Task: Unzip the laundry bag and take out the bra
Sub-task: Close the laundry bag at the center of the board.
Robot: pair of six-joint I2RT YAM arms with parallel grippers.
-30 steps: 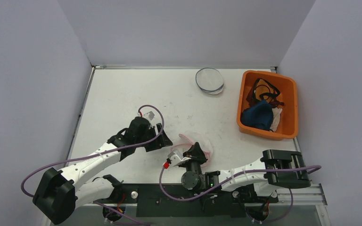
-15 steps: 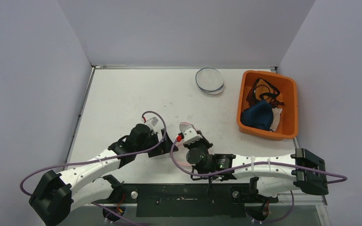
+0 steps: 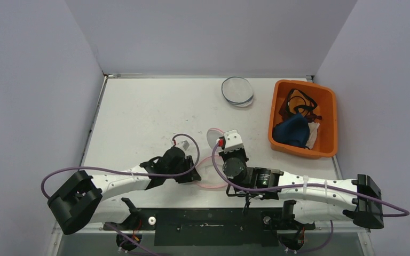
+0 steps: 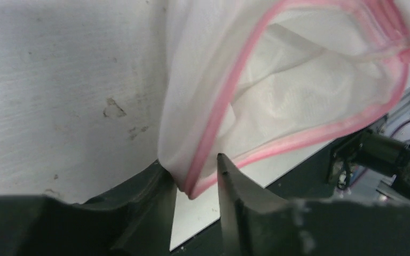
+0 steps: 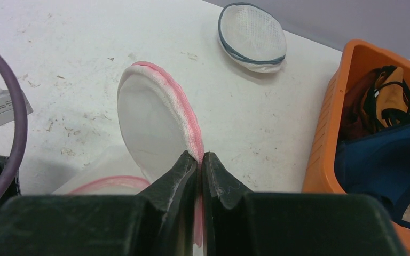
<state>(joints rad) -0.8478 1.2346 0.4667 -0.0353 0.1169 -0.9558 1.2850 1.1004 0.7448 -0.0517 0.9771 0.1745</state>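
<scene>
The unzipping looks largely done. The laundry bag (image 4: pixel 299 96) lies on the desk (image 3: pixel 139 117) between your two arms, its pink-edged mouth gaping wide. Your right pincer (image 5: pixel 199 157) is closed tight on the pink zip band (image 5: pixel 191 128) at the bag's lifted edge. Your left pincer (image 4: pixel 191 164) straddles the bag's near corner with its jaws partly apart, and you cannot tell whether it truly pinches. The bra is still to come out: only white mesh shows inside, and you cannot pick it out.
</scene>
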